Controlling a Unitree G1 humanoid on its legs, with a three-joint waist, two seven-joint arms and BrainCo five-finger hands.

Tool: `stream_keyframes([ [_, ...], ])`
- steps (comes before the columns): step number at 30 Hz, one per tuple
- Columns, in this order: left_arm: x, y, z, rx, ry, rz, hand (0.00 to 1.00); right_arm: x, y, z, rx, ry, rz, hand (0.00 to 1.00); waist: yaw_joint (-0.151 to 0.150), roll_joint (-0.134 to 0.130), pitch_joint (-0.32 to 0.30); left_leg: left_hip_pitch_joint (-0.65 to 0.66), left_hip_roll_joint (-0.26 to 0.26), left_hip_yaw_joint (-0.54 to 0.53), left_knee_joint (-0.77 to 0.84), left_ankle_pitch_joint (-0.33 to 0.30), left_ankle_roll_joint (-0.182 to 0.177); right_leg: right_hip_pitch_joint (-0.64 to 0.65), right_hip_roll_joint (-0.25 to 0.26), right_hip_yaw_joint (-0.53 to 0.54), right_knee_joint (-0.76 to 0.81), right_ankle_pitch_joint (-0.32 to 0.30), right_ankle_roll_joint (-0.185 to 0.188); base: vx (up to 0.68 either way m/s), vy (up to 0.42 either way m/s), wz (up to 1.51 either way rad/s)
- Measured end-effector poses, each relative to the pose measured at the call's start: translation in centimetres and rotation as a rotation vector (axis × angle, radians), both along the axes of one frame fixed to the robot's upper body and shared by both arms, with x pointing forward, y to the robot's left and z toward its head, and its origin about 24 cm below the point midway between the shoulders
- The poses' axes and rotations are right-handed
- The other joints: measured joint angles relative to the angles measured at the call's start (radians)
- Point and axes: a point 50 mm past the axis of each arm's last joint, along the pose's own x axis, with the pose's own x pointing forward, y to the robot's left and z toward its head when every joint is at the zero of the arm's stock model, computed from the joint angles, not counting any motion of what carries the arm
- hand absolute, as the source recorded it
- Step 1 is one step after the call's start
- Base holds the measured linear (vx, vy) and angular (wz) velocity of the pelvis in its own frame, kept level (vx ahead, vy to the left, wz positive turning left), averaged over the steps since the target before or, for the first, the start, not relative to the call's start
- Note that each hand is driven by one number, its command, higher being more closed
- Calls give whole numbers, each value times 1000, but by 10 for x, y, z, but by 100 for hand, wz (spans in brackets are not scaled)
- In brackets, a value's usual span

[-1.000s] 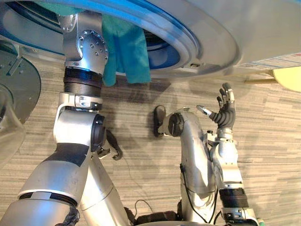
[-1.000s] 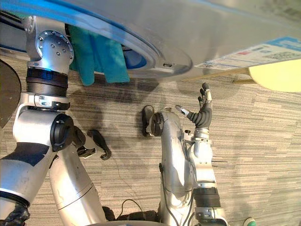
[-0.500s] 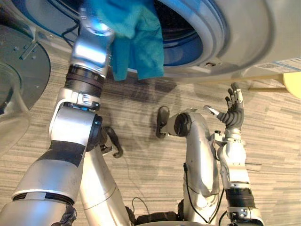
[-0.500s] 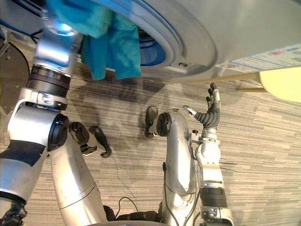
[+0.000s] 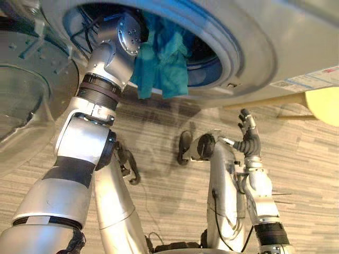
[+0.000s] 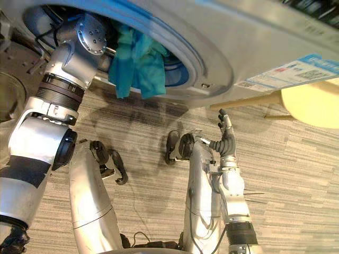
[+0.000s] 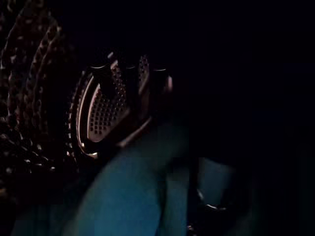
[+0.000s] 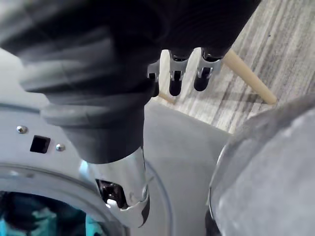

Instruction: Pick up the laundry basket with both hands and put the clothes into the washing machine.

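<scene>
Leftmost, the washing machine's round door [image 5: 26, 90] stands swung open. Beside it, the left arm [image 5: 100, 90] reaches up into the washing machine [image 5: 254, 47] drum. The left hand is inside, its fingers spread open. Teal clothes [image 5: 161, 69] lie in the opening beside that arm, partly hanging over the lower rim. Further right, the right hand [image 5: 249, 143] is raised below the machine's front, above striped floor [image 5: 307, 159], fingers straight and holding nothing. A pale yellow rounded object [image 5: 326, 103] sits at the far right edge.
</scene>
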Motion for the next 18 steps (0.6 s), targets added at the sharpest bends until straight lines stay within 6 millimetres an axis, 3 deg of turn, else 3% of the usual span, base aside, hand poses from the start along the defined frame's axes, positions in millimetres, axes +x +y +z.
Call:
stream_keyframes([
  [8, 0, 31, 1, -143, 56, -51, 0, 1, 1, -2, -3, 18, 13, 0, 2, 1, -3, 5, 5, 10, -9, 0, 0, 0, 4, 2, -5, -1, 1, 14, -6, 0],
  [10, -2, 38, -8, -226, 67, -99, 0, 1, 2, -5, 3, 34, 17, 0, 2, 2, -15, 6, 8, 11, -14, 0, 0, 0, 6, 2, -9, -3, 4, 20, -16, -1],
  [12, -6, 42, -26, -330, 56, -180, 0, 1, 2, -8, 11, 47, 9, 0, 2, 4, -28, 9, 10, 12, -22, 0, 0, 0, 6, 1, -15, -3, 4, 44, -30, -1],
  [14, -12, 45, -58, -475, 50, -260, 0, 1, 2, -9, 10, 55, -2, 0, 6, 5, -32, 18, 11, 18, -29, 0, 0, 5, 6, 3, -17, -3, -2, 52, -32, 1],
  [16, -21, 37, -93, -628, 51, -340, 0, 2, 1, -10, 14, 66, -25, 0, 12, 6, -33, 25, 10, 18, -33, 0, -1, 13, 5, 2, -18, -8, -1, 39, -31, 5],
  [18, -29, 29, -142, -795, 109, -345, 0, 1, -2, -11, 0, 73, -52, 0, 23, 6, -34, 34, 8, 17, -37, 0, -1, 19, 4, 3, -18, -13, -2, 29, -33, 4],
])
